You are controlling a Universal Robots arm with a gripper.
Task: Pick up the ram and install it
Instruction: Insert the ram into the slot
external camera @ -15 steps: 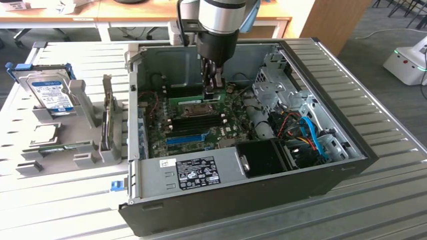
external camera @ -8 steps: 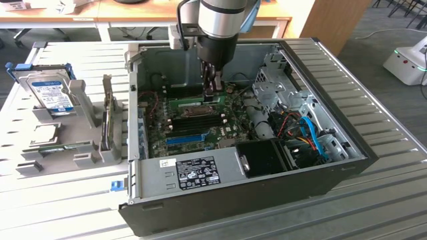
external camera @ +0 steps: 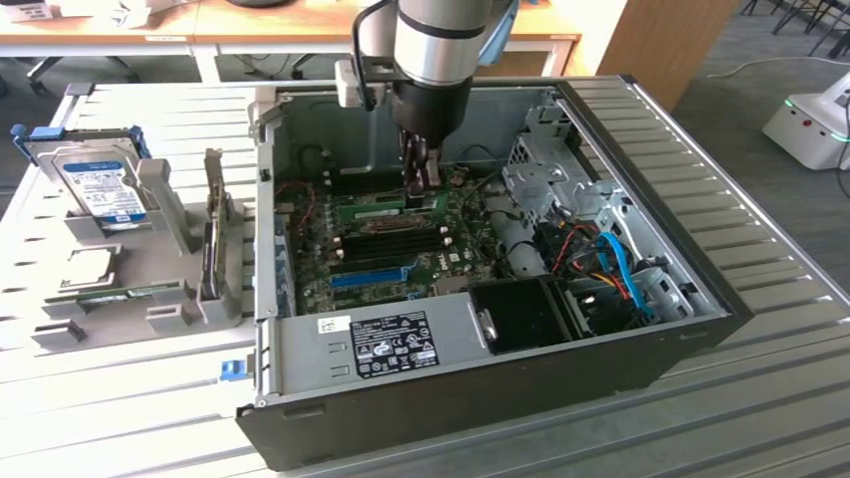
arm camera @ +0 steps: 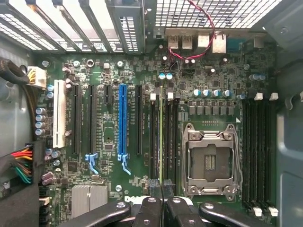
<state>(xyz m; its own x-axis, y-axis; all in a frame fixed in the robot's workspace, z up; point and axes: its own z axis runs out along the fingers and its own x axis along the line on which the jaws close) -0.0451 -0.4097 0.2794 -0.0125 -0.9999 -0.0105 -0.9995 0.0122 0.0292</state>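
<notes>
Inside the computer case, the ram was found standing edgewise in the motherboard. The pincer was held closed over one end, seemingly so that it could be pressed home.

Arm vertical, pincer pointing down, fingers closed.

The pale, ribbed surface carries an open black computer case lying on its side. Just beside it, at the exterior view's left, stands a grey parts rack. A small blue piece lies by the case's corner.
</notes>
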